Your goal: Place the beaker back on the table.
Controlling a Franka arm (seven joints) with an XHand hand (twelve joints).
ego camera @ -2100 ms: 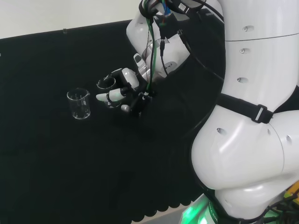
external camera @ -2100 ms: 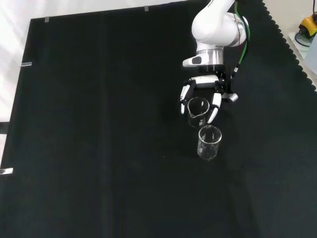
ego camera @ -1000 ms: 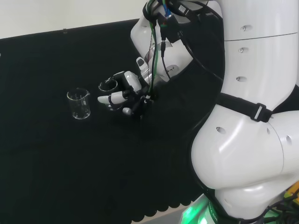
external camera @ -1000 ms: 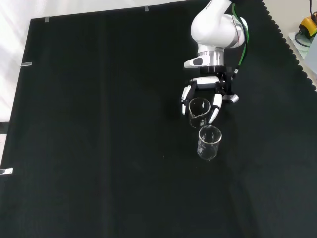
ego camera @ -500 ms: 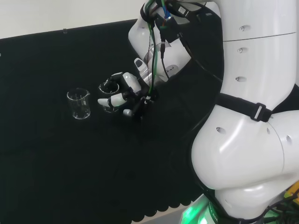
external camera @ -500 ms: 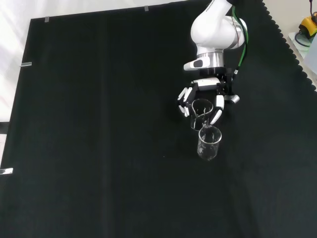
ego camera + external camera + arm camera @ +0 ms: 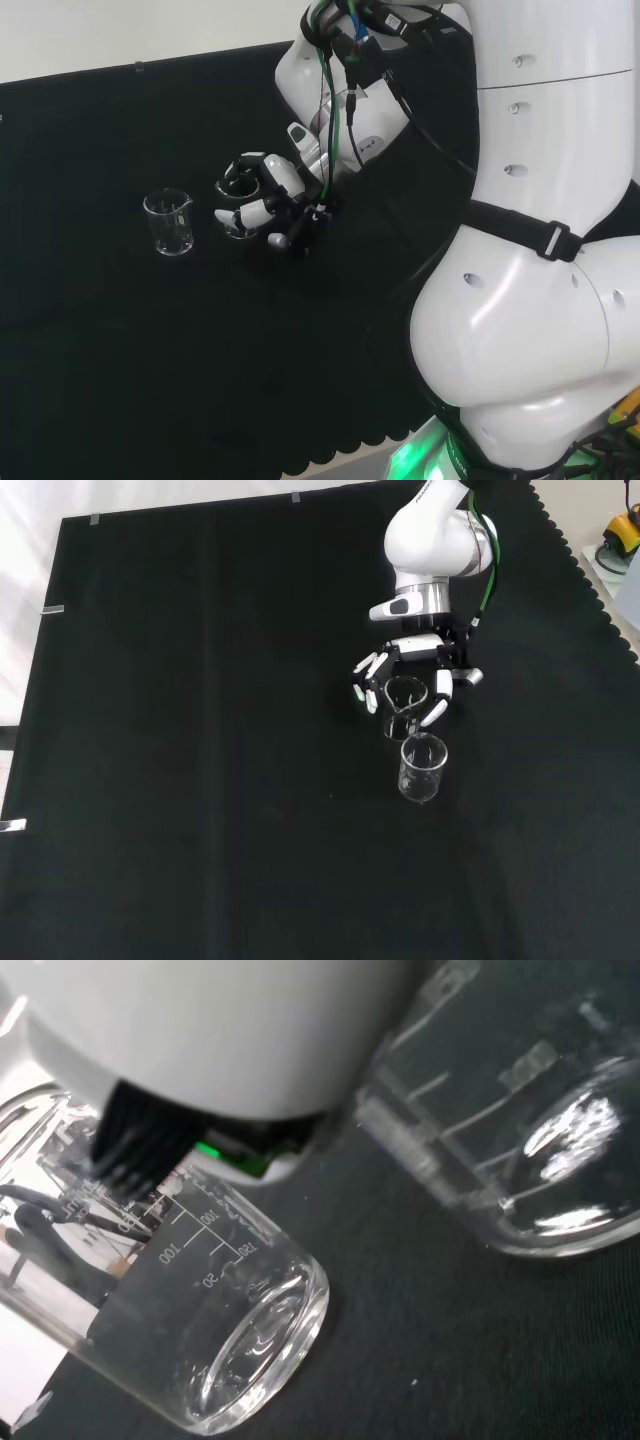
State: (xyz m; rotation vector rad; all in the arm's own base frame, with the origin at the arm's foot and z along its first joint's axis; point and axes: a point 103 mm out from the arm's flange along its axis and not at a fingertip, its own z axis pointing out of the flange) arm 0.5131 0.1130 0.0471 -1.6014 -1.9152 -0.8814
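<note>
Stands upright on the black cloth (image 7: 200, 730), the beaker (image 7: 402, 702), between the partly opened, still curved fingers of the hand (image 7: 420, 660), which loosely ring it; just beside it, nearer the front camera, a second beaker (image 7: 423, 768). Clear, thin, empty glass: probably light, stiff, slick and breakable. Best taken round the wall below the rim, kept upright, kept off its neighbour.

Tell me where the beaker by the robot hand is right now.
In the front view the beaker stands on the cloth between the robot hand's curved fingers, just above the second beaker.
</note>
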